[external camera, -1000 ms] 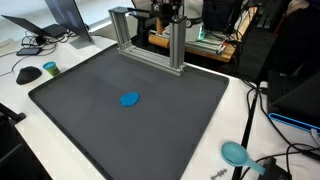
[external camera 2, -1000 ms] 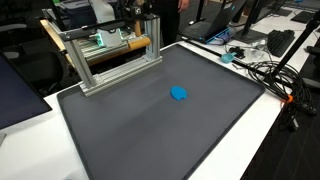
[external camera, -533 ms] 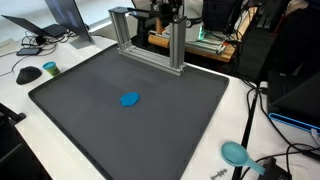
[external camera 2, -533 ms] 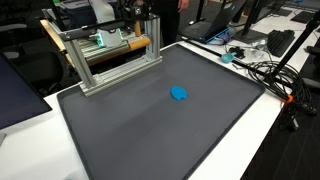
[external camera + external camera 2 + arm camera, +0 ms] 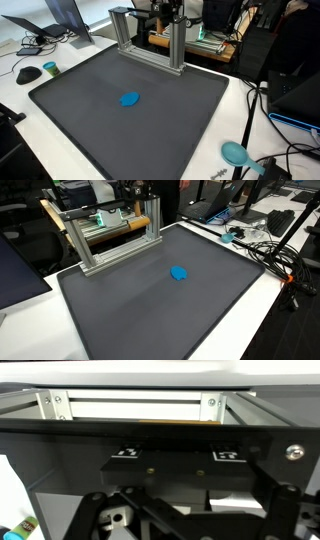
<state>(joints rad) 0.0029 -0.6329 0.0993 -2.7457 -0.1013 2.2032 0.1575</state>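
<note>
A small blue object (image 5: 130,99) (image 5: 179,273) lies alone near the middle of a large dark mat (image 5: 90,125) (image 5: 150,315). My gripper (image 5: 168,10) (image 5: 140,194) is far from it, up behind the aluminium frame (image 5: 150,50) (image 5: 110,242) at the back of the mat. In the wrist view the gripper (image 5: 190,510) stands open, its dark linkages spread wide with nothing between them. The frame's pale bar (image 5: 130,405) runs across the top of that view, and the blue object is not in it.
A teal round tool (image 5: 235,153) lies on the white table off a mat corner. A dark mouse (image 5: 28,74) and a laptop (image 5: 60,18) sit beside the mat. Cables (image 5: 265,252) trail along the table edge. Equipment crowds the space behind the frame.
</note>
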